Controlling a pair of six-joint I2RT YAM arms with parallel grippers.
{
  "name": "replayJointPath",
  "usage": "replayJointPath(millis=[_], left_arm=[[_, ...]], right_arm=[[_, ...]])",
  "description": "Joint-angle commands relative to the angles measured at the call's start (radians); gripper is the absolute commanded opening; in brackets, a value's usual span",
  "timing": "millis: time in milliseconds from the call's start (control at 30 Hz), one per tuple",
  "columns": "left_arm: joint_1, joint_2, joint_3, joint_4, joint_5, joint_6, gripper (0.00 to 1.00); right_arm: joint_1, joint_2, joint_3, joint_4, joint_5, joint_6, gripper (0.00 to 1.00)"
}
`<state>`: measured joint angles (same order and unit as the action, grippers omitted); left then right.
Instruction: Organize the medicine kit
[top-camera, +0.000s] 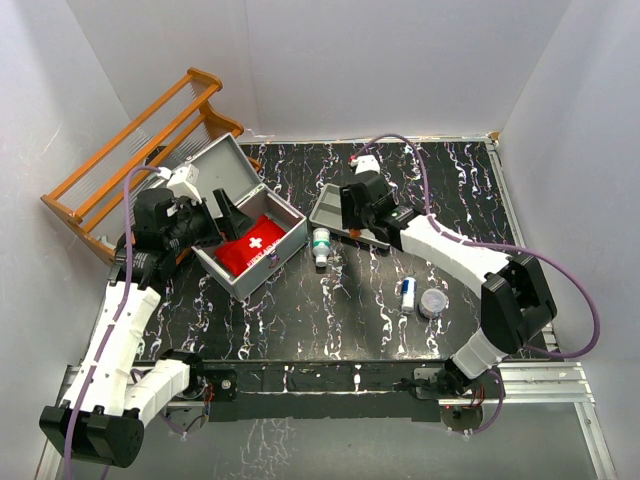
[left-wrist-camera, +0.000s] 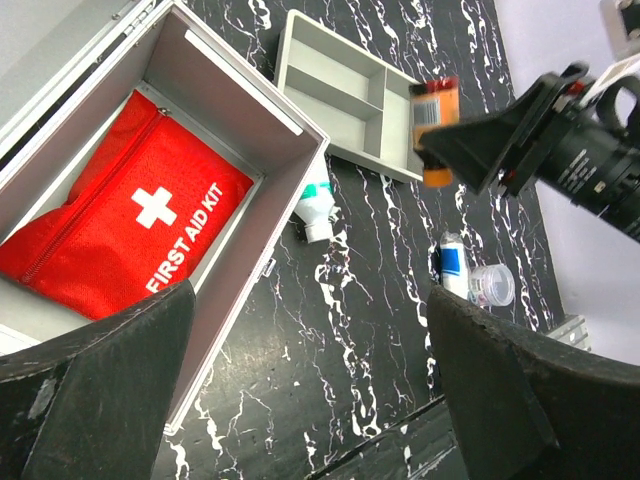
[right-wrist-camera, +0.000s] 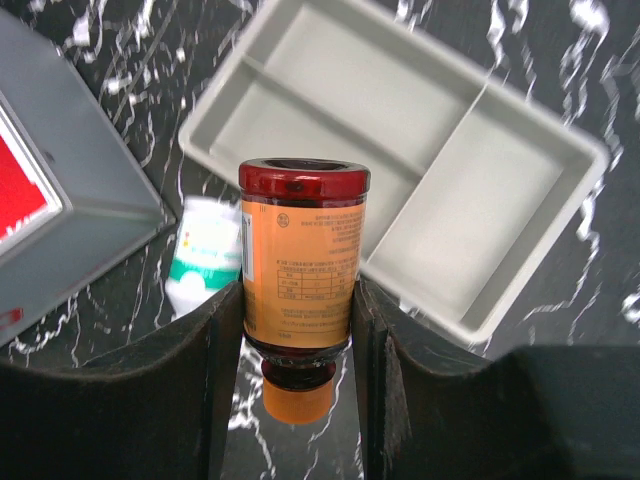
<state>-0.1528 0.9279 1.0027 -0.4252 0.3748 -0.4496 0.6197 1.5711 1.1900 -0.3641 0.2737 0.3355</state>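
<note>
The medicine kit (top-camera: 272, 262) is a grey metal case that stands open at the left, with its lid (top-camera: 222, 168) tipped back. A red FIRST AID KIT pouch (left-wrist-camera: 130, 220) lies inside the case (left-wrist-camera: 240, 150). My left gripper (left-wrist-camera: 310, 400) is open and empty and hovers high over the case. My right gripper (right-wrist-camera: 300, 330) is shut on an orange-labelled brown bottle (right-wrist-camera: 300, 270). It holds the bottle above the table at the near edge of the grey three-compartment tray (right-wrist-camera: 420, 190). The bottle (left-wrist-camera: 435, 130) and tray (left-wrist-camera: 345, 95) also show in the left wrist view.
A white and green bottle (top-camera: 321, 245) lies between case and tray. A blue and white tube (top-camera: 408, 293) and a small clear jar (top-camera: 434, 302) lie at the right front. A wooden rack (top-camera: 140, 150) leans at the back left behind the case.
</note>
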Motion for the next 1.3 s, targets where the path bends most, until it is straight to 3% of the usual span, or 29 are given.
replayJointPath(millis=[0, 133, 400, 900, 1067, 1267], left_arm=[[-0.001, 0.009, 0.050, 0.014, 0.046, -0.012, 0.99], [-0.001, 0.017, 0.062, 0.015, 0.067, -0.028, 0.99], [-0.001, 0.010, 0.074, -0.007, 0.102, -0.045, 0.99], [-0.001, 0.020, 0.077, -0.026, 0.117, -0.056, 0.99], [-0.001, 0.019, 0.109, -0.070, 0.078, -0.034, 0.99], [-0.001, -0.003, 0.147, -0.129, -0.005, -0.004, 0.99]], right_arm=[[-0.049, 0.026, 0.091, 0.209, -0.019, -0.265, 0.22], [-0.116, 0.102, 0.172, 0.246, -0.201, -0.422, 0.21], [-0.176, 0.282, 0.307, 0.180, -0.400, -0.692, 0.20], [-0.224, 0.549, 0.513, 0.014, -0.439, -0.884, 0.19], [-0.224, 0.604, 0.604, -0.098, -0.455, -0.840, 0.28], [-0.224, 0.600, 0.640, -0.127, -0.437, -0.778, 0.47]])
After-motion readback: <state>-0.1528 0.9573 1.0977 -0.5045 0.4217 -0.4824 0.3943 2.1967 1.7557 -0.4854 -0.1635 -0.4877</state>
